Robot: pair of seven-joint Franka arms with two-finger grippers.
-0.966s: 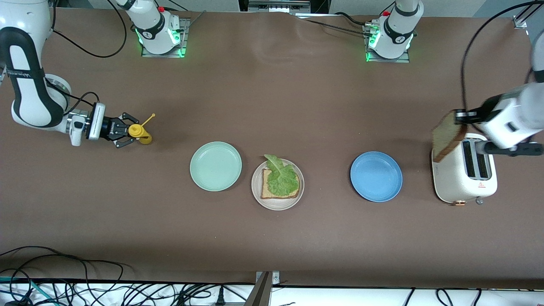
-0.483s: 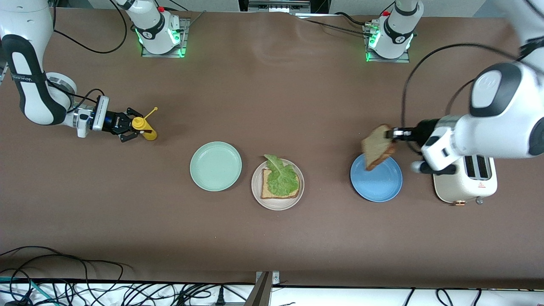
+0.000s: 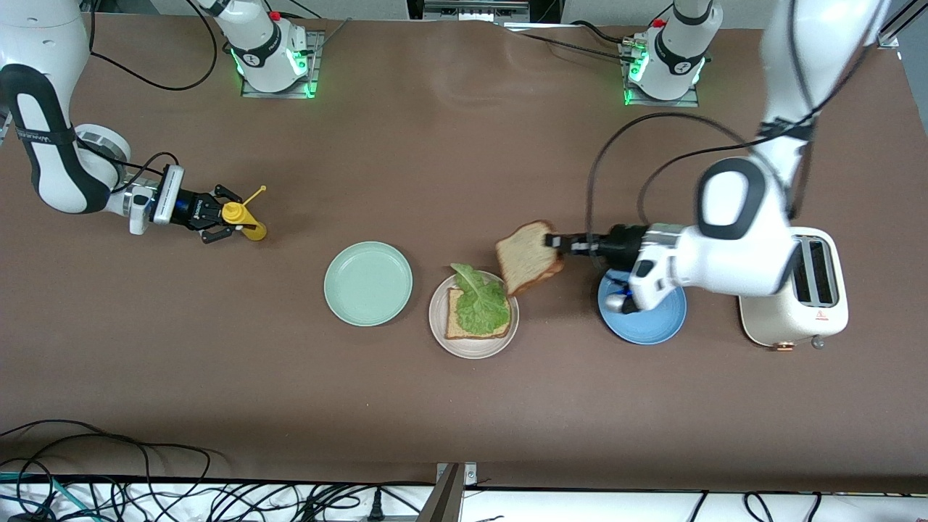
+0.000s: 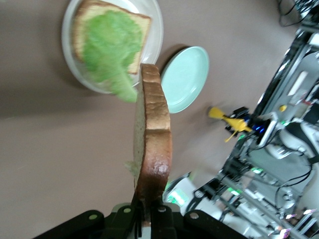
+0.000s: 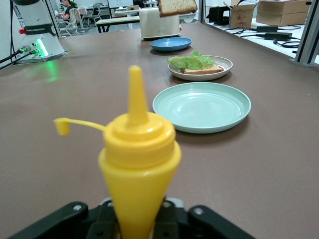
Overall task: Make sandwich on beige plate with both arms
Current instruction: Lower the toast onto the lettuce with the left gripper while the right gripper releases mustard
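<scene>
The beige plate [image 3: 440, 328] holds a bread slice [image 3: 460, 330] with a green lettuce leaf [image 3: 478, 301] on it; all show in the left wrist view too, plate [image 4: 157, 35], lettuce [image 4: 107, 47]. My left gripper [image 3: 557, 243] is shut on a second bread slice [image 3: 528, 256], held on edge in the air beside the plate's rim toward the left arm's end; in the left wrist view the slice [image 4: 152, 149] rises from the gripper [image 4: 149, 216]. My right gripper [image 3: 221, 220] is shut on a yellow squeeze bottle [image 3: 243, 220], seen close in the right wrist view [image 5: 137, 169].
A mint-green plate [image 3: 368, 283] lies beside the beige plate toward the right arm's end. A blue plate [image 3: 656, 326] lies under the left arm. A white toaster [image 3: 797, 304] stands at the left arm's end. Cables hang along the table's near edge.
My left arm has carried the bread slice from over the toaster, across the blue plate, to beside the beige plate. My right gripper with the yellow bottle has barely shifted.
</scene>
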